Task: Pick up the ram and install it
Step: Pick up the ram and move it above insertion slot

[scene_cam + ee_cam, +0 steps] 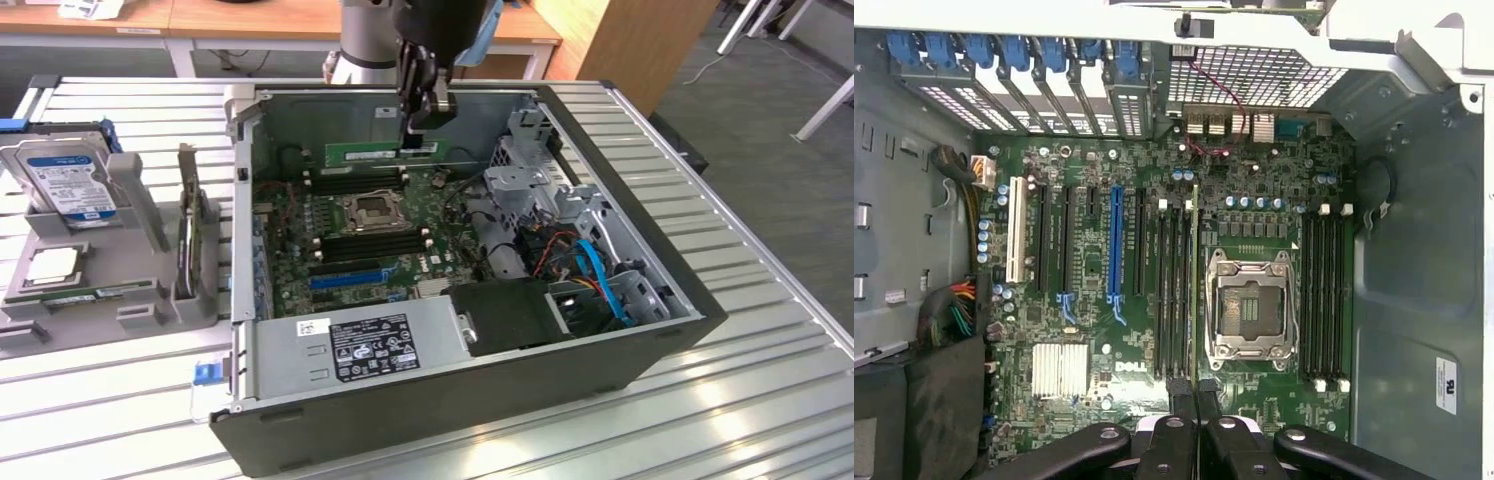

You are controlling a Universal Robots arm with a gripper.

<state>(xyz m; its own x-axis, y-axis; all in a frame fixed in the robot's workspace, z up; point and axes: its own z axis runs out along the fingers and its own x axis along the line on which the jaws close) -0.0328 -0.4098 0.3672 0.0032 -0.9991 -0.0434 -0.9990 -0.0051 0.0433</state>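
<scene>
While the gripper (422,130) pinches the ram (363,154) by its top edge above the motherboard (447,205) inside the open computer case (467,400), pickup looks done, yet seating it in a memory slot (1172,290) is left.

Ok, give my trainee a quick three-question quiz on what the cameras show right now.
1. True or false: the gripper is shut on the ram.
2. Relative to the motherboard, the ram is: A) lying flat on it; B) held on edge over it; C) underneath it.
3. What blue-labelled part stands in the grey holder at the exterior view's left?
Key: 1 true; 2 B; 3 the hard drive.
</scene>
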